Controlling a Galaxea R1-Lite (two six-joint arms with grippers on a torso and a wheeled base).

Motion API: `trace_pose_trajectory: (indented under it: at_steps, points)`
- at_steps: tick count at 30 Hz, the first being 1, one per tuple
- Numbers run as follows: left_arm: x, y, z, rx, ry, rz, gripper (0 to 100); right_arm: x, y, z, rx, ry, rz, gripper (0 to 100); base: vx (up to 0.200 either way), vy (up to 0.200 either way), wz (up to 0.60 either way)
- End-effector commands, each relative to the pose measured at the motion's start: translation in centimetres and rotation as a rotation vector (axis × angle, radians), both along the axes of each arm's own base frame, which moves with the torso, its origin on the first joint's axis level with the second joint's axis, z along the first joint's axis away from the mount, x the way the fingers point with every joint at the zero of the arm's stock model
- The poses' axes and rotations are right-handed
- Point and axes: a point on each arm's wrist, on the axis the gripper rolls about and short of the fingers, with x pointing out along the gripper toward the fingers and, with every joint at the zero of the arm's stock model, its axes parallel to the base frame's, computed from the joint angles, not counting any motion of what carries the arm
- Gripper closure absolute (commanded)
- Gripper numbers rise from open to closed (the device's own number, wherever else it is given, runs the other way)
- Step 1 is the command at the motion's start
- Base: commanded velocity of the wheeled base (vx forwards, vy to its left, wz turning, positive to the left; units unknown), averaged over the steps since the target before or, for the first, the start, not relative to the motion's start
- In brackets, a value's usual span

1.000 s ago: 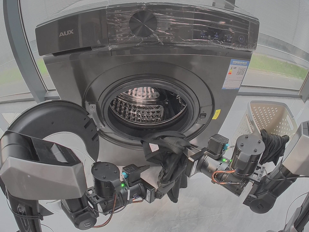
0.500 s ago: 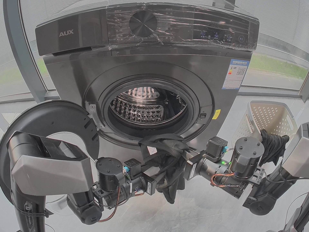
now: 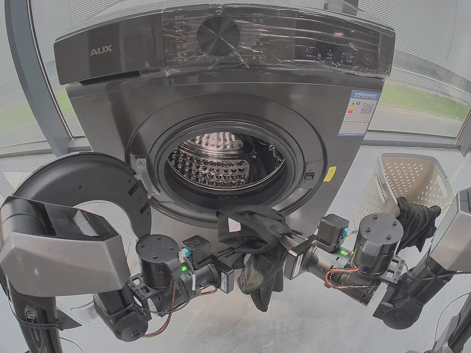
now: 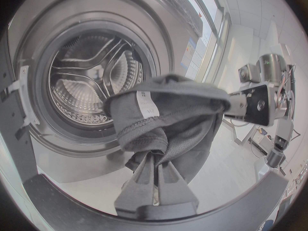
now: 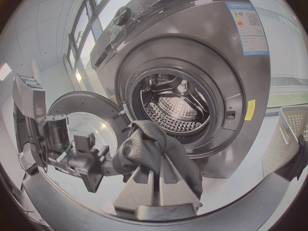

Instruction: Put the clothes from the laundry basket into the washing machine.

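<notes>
Mid-transfer, two-arm carry. Both arms on one dark garment (image 3: 257,234), held in the air just below and in front of the drum opening (image 3: 225,165) of the washing machine (image 3: 221,89); top fold level with the lower seal lip, nothing inside yet.

Fingers of left gripper (image 4: 156,172) together, clamped on the lower bunched part. Fingers of right gripper (image 5: 157,174) together as well, pinched on the upper fold. Facing each other, cloth bridging the gap between them.

Key relation: opening up and forward from both sets of fingers. Long axis of the cloth roughly vertical, loose tail drooping below the left grip. Right grip higher, so judged nearer the opening; depth hard to call from the head view.

Next move, as a guess: right gripper opens and lets go, left keeps hold of the cloth outside the drum. Risk: hanging tail snagging on or draping over the seal lip instead of clearing it.

Off to the robot's left, door (image 3: 83,187) swung wide open, near the left arm. To the right of the machine, laundry basket (image 3: 417,177) tilted up, second dark piece (image 3: 417,221) draped over its near rim, not yet moved.
</notes>
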Motion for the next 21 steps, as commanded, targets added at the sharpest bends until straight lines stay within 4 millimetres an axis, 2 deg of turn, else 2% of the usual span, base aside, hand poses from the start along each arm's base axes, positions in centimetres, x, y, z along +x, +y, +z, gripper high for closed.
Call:
trace_pose_trajectory:
  at_steps: [1, 4, 5, 8, 12, 21]
  points:
    - [-1.0, 1.2, 2.6, -0.036, -0.046, 0.009, 100, -0.1, -0.5, -0.5, -0.018, 0.021, -0.009, 100, 0.0, 0.0, 0.0]
    - [-1.4, 1.5, 2.9, -0.036, -0.05, 0.013, 100, -0.2, -0.5, -0.6, -0.021, 0.023, -0.009, 100, 0.0, 0.0, 0.0]
    - [-1.4, 1.5, 3.0, -0.038, -0.053, 0.015, 100, -0.2, -0.5, -0.6, -0.022, 0.024, -0.01, 0, 0.0, 0.0, 0.0]
    - [-1.5, 1.6, 3.5, -0.047, -0.063, 0.015, 100, -0.1, -0.6, -0.6, -0.017, 0.03, -0.014, 0, 0.0, 0.0, 0.0]
    - [-1.6, 1.6, 4.9, -0.083, -0.103, 0.015, 100, 0.1, -1.3, -1.2, -0.039, 0.068, -0.079, 0, 0.0, 0.0, 0.0]
    - [-1.1, 1.3, 7.7, -0.16, -0.188, 0.015, 100, -0.2, -1.7, -1.8, -0.065, 0.093, -0.086, 0, 0.0, 0.0, 0.0]
